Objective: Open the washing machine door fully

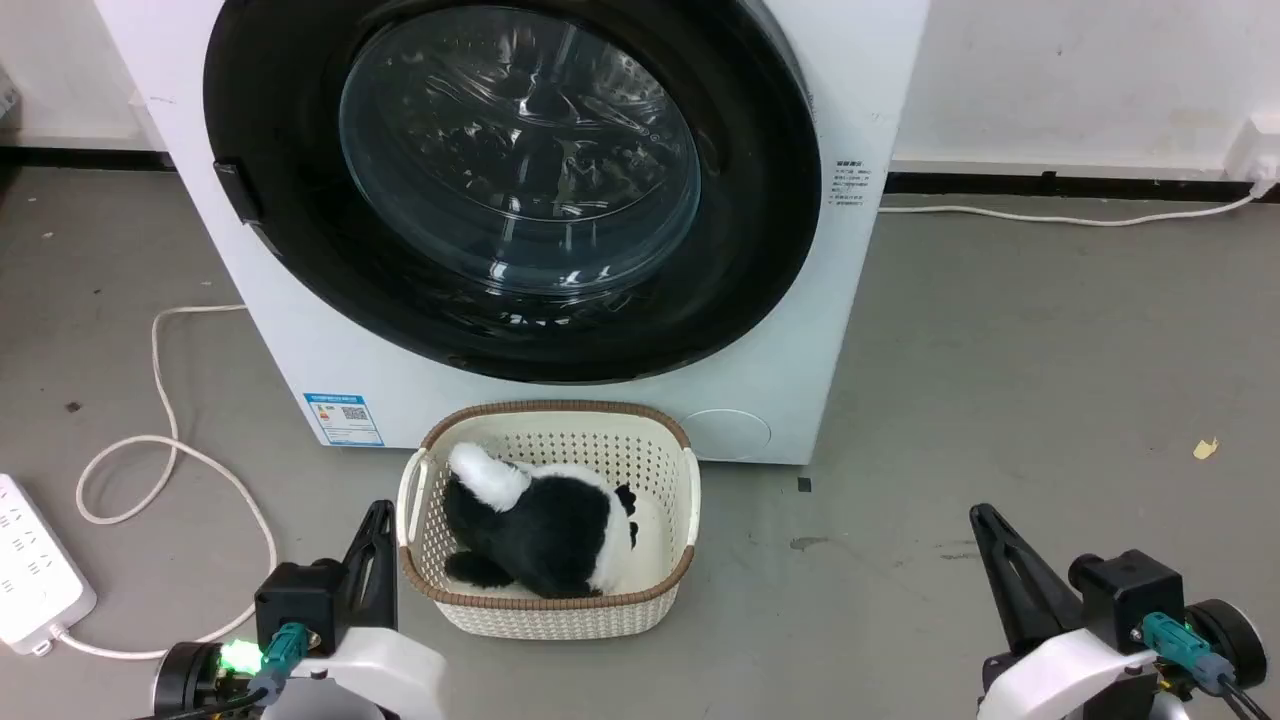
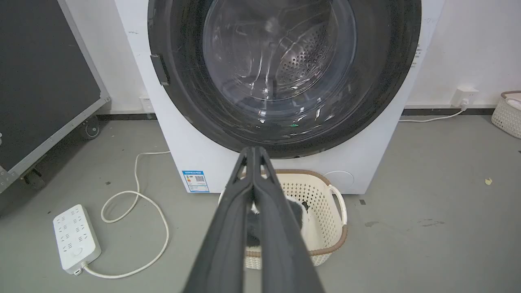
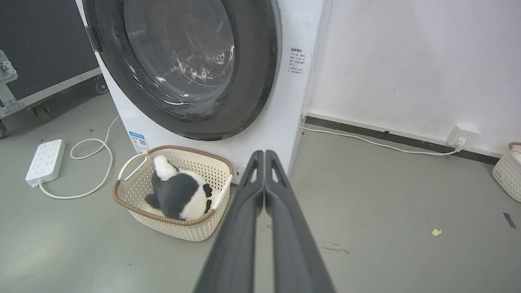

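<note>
Grey floor [image 1: 1050, 400]: washing machine [image 1: 760, 390] stands against white wall [image 1: 1080, 80], washing machine door [image 1: 515, 180] shut flush on its front. Left gripper [image 2: 253, 151] and right gripper [image 3: 264, 154] well apart from it, fingers pressed together, empty.

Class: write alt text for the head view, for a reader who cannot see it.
A white washing machine, its round black door shut, faces the camera. A cream basket holding a plush toy sits before it; left gripper and right gripper low, shut.
</note>
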Tool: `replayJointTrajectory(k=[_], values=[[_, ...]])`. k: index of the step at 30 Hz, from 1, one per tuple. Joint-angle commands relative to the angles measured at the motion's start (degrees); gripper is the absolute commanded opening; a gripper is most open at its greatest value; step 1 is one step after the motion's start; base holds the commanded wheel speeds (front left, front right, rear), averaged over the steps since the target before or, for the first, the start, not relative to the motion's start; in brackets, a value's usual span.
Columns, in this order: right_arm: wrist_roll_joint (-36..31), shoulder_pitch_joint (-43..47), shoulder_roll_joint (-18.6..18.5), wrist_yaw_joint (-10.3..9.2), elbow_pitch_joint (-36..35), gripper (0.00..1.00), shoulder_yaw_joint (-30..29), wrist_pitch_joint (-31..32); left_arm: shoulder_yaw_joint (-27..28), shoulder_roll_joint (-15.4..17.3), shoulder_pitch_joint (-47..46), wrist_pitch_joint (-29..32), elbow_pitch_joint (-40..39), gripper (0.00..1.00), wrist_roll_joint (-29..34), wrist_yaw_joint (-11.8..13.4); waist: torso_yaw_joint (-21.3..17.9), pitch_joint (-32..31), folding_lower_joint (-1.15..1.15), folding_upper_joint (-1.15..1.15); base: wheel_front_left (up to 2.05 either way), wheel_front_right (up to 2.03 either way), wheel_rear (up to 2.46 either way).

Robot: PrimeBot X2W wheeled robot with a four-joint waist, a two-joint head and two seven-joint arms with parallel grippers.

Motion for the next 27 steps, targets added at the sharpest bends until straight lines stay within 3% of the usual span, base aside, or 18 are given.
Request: replayJointTrajectory(k=[1,27], values=[[-0.29,-0.74,0.29,-0.05,-0.15,0.00,-0.04,0.08,-0.02,0.07,-0.26,0.02,-0.21,0.00,0.50,-0.01,0.00,0.00,0.00,0.00,0.00,0.00,0.00],[-0.29,-0.74,0.29,-0.05,-0.15,0.00,-0.04,0.08,-0.02,0.07,-0.26,0.02,-0.21,0.00,0.50,-0.01,0.00,0.00,0.00,0.00,0.00,0.00,0.00]])
